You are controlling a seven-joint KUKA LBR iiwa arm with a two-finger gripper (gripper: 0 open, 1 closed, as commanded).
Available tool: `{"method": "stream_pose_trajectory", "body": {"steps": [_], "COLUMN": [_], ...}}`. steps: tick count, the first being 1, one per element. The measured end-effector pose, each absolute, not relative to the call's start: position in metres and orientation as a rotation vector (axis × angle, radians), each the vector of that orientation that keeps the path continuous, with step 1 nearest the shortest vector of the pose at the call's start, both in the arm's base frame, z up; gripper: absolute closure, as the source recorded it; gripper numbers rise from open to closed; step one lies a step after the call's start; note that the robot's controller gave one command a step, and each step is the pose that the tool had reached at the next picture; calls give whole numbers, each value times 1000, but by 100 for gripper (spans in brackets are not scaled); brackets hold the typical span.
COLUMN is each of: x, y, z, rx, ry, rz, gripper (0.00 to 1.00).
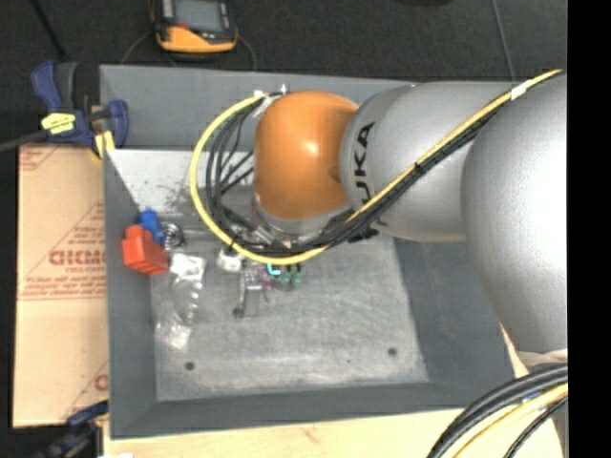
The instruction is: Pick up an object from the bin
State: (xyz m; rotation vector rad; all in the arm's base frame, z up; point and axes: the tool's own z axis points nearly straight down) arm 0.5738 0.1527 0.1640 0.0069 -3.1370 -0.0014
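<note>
The big silver arm (458, 160) with its orange cover (301, 151) comes in from the right of the frame and hangs over the grey bin (325, 351). Under the cover, near the middle of the bin floor, is the gripper (253, 289). It cannot be told whether it is open or closed, and nothing is seen held in it. A red block (142, 251) lies at the left side of the bin. Between the block and the gripper lies a crumpled clear plastic piece (184, 273), near the gripper's left side but apart from it. A small blue piece (150, 221) touches the block's upper edge.

end effector (256, 290) over grey bin (315, 356), orange block (142, 252) at left
</note>
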Motion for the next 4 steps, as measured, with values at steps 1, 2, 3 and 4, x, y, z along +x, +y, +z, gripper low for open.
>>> {"method": "stream_pose_trajectory", "body": {"steps": [1,2,3,4], "x": [641,635,637,615], "y": [81,91,91,84], "z": [93,73,77,255], "rx": [453,472,469,493], "ry": [-3112,-3118,-3125,-3117], "rz": [5,-3,-5,2], "gripper": [0,0,100,100]}}
